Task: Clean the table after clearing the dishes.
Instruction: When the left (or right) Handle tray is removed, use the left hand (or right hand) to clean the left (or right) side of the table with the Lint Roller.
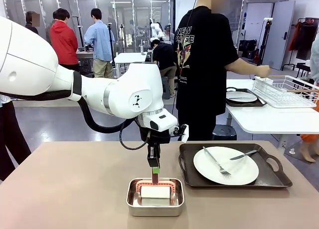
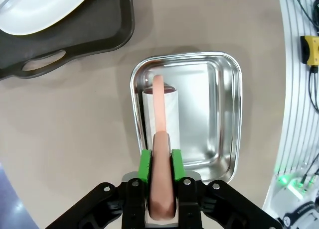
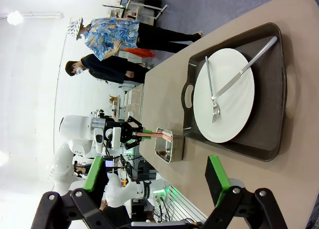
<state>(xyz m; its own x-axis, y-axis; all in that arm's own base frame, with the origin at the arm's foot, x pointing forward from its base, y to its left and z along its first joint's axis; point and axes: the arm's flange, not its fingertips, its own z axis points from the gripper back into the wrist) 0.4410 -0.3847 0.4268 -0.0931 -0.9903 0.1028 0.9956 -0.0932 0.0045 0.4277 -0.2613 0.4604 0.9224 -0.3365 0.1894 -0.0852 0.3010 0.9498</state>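
Observation:
On the beige table point(image 1: 65, 189) stands a small steel pan point(image 1: 131, 201) holding a white cleaning roller point(image 1: 155, 192) with a straight pinkish handle point(image 1: 155, 183). My left gripper point(image 1: 154, 176) points straight down and is shut on that handle point(image 2: 159, 104), green pads point(image 2: 145, 165) pressed to its sides. To the right, a dark tray point(image 1: 271, 176) carries a white plate point(image 1: 239, 171) with a fork point(image 1: 217, 163) and knife point(image 1: 244, 155). My right gripper point(image 3: 154, 181) is open in the air, looking at that tray point(image 3: 279, 89). A second tray with a plate point(image 1: 241, 96) lies on the white table behind.
A person in a black T-shirt point(image 1: 202, 55) stands at the far side, one hand point(image 1: 262, 70) at the wire rack point(image 1: 284, 92) on the white table. The tray's handle end point(image 2: 45, 64) lies close beside the pan point(image 2: 224, 114). Other people stand farther back.

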